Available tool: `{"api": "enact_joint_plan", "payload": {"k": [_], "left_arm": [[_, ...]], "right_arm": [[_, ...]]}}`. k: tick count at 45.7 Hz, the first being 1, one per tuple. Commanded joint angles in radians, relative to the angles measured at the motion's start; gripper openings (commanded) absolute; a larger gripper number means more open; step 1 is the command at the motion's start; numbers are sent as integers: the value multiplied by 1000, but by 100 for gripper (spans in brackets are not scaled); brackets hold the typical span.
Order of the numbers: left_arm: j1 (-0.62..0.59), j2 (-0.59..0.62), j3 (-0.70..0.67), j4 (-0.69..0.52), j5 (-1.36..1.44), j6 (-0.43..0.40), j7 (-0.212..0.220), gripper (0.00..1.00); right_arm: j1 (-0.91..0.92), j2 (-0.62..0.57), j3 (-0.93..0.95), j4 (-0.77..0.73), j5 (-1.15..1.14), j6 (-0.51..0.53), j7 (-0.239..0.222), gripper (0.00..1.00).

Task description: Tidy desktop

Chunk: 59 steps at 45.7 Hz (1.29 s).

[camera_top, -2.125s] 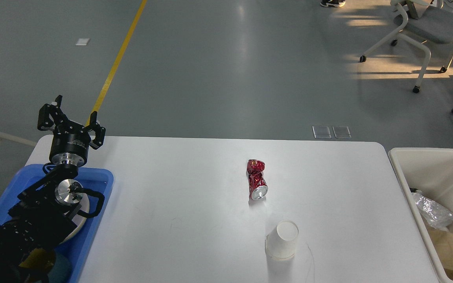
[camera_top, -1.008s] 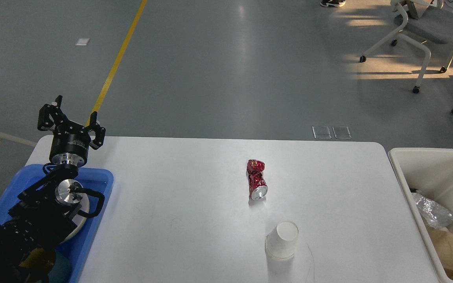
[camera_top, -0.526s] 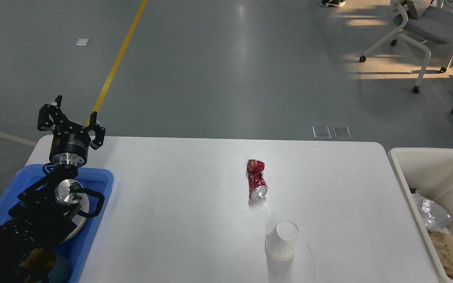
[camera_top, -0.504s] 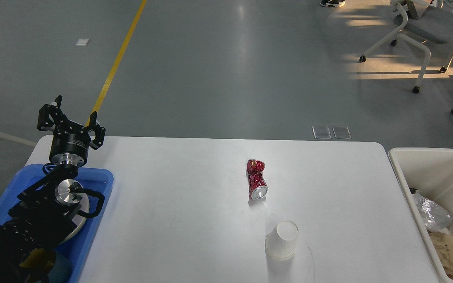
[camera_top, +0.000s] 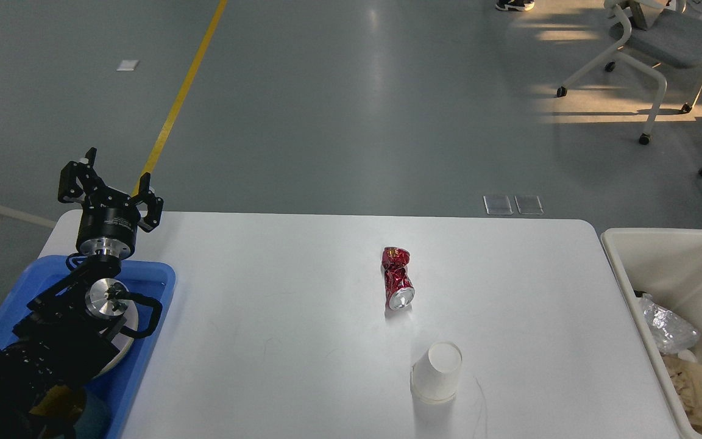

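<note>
- Desktop [camera_top: 302,292] not yet tidy: crushed can [camera_top: 398,278] and paper cup [camera_top: 437,372] remain for you.
- Bin [camera_top: 662,256] already holds trash.
- Left gripper [camera_top: 111,186] spread wide, empty; only a tip of right gripper seen.

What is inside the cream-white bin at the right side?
The bin holds crumpled clear plastic and brown paper. Its right part lies outside the picture, so the rest is unseen.

White desktop [camera_top: 278,286], smooth, slightly glossy, with rounded far corners. Near the middle, a crushed red can [camera_top: 398,278] lying on its side, silver end toward the near edge; nearer and a little to the right, well apart from it, a white paper cup [camera_top: 437,372] standing upside down. At the left edge, a blue tray [camera_top: 155,291] resting on the surface, partly covered.
</note>
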Motion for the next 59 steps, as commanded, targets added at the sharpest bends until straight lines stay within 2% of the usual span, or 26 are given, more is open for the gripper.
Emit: {"api": "enact_joint_plan", "payload": {"k": [1, 12, 24, 35, 42, 59], "left_arm": [[0, 0, 1, 1, -1, 0, 0, 96], [0, 0, 1, -1, -1, 1, 0, 96], [0, 0, -1, -1, -1, 0, 0, 97], [0, 0, 1, -1, -1, 1, 0, 96], [0, 0, 1, -1, -1, 0, 0, 97], [0, 0, 1, -1, -1, 1, 0, 96]], "right_arm": [[148, 39, -3, 16, -99, 100, -2, 100], [351, 216, -3, 30, -147, 138, -2, 100], [464, 547, -2, 44, -148, 138, -3, 100], [487, 832, 17, 42, -133, 138, -5, 100], [452, 928, 64, 41, -132, 125, -6, 100], [221, 955, 98, 33, -115, -6, -6, 100]]}}
